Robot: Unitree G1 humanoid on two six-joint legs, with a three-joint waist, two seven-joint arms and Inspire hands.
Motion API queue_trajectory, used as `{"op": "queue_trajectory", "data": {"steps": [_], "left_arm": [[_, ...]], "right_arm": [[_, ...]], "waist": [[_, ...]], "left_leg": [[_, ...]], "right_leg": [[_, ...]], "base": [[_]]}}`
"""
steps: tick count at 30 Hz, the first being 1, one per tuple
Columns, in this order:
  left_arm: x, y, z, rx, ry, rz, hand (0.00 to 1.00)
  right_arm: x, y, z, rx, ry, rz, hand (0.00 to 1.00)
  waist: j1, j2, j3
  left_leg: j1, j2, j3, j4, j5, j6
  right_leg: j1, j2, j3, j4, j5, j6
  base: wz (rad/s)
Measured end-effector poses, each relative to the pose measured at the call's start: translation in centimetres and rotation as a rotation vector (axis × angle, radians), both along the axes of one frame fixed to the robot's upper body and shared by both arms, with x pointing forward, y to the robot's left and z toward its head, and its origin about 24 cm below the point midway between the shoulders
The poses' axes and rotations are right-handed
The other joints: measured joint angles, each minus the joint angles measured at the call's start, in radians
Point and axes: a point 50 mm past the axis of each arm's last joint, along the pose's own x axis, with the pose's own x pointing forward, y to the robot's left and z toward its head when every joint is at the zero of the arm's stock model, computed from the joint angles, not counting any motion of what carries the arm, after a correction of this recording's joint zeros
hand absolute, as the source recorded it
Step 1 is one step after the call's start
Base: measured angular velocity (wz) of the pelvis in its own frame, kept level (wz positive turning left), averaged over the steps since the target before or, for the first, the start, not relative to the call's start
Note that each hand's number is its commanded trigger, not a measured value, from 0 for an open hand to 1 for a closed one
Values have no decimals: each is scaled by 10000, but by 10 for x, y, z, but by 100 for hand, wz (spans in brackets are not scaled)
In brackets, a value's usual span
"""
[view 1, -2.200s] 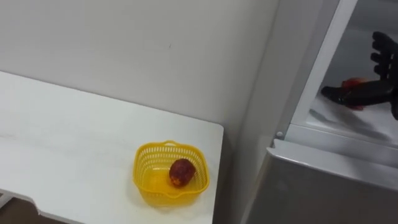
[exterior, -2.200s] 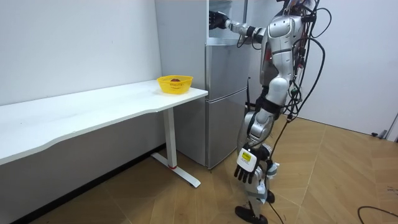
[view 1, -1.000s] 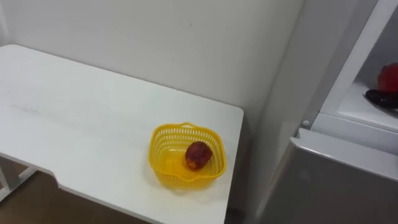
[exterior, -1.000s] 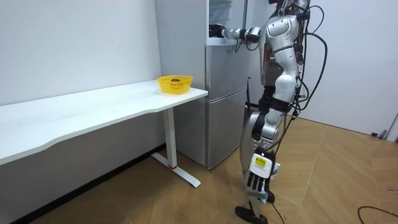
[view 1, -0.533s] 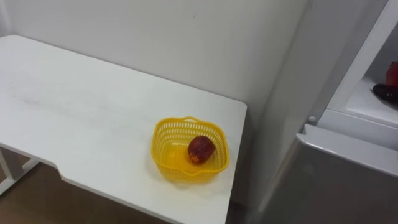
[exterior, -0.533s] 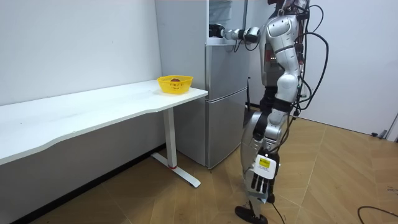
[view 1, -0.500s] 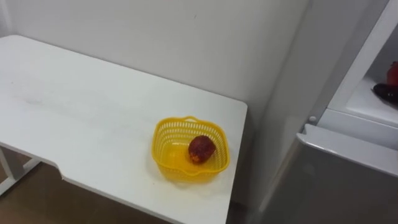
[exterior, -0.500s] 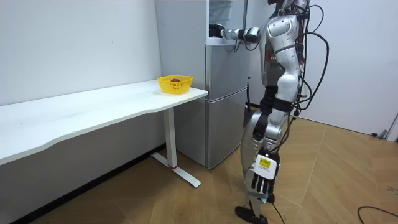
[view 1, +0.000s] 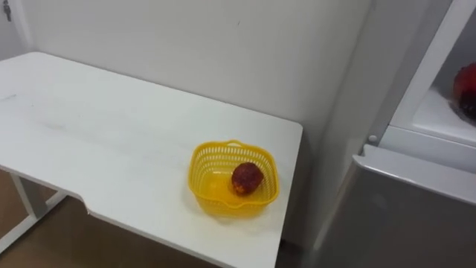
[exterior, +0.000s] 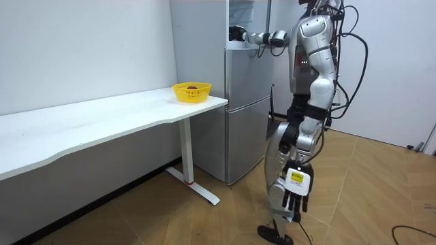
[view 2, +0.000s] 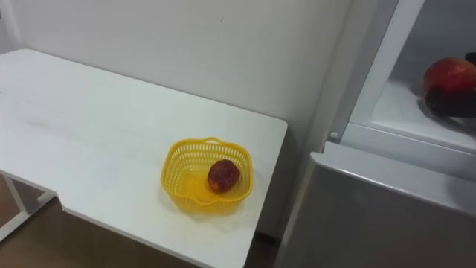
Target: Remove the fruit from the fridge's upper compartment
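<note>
Right eye view, far right side: what have I got in the upper fridge compartment (view 2: 394, 103)?

From my console I see a red fruit (view 2: 448, 76) just inside the open compartment, over its white shelf. The right robot hand (view 2: 451, 104) is grasping it. Dark fingers curl under the fruit and touch it, and another dark bit of the hand shows at the fruit's upper right. I can't tell whether the fruit is lifted clear of the shelf.

Which way does it point? Any long axis?

I can't give you one. It looks round in both eye views, about as wide as it is tall, and I can make out no stem or tip. In the left eye view the picture's edge cuts part of it off.

And where is it against the hand?

The fruit is on top and the fingers are beneath it, in contact, with the arm coming in from the right. In the room view I see that arm stretched out level from the shoulder into the top of the fridge (exterior: 245, 109). The robot stands on the wooden floor just beside the fridge, on the room view's right.

The other hand?

The left robot hand (exterior: 293, 194) hangs low by the knee, fingers loose, holding nothing.

Anything else I should log?

A yellow basket (view 1: 216, 201) sits on the white tabletop (view 1: 111, 130), near the corner closest to the fridge. A darker fruit (view 1: 247, 178) lies inside it. The lower fridge door (view 1: 401, 216) is closed. The basket and the grasped fruit are well apart.
</note>
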Motion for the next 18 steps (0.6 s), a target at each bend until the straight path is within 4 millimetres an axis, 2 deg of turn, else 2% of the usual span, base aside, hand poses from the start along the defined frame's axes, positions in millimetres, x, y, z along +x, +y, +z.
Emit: {"op": "queue_trajectory", "data": {"steps": [18], "left_arm": [[5,-2,-1,-122,-48,2,0]], "right_arm": [[1,1,0,196,54,403,100]], "waist": [[6,47,7]], "left_leg": [[249,5,89,-107,22,0]], "right_leg": [[261,29,43,-221,0,-11]], "base": [[0]]}}
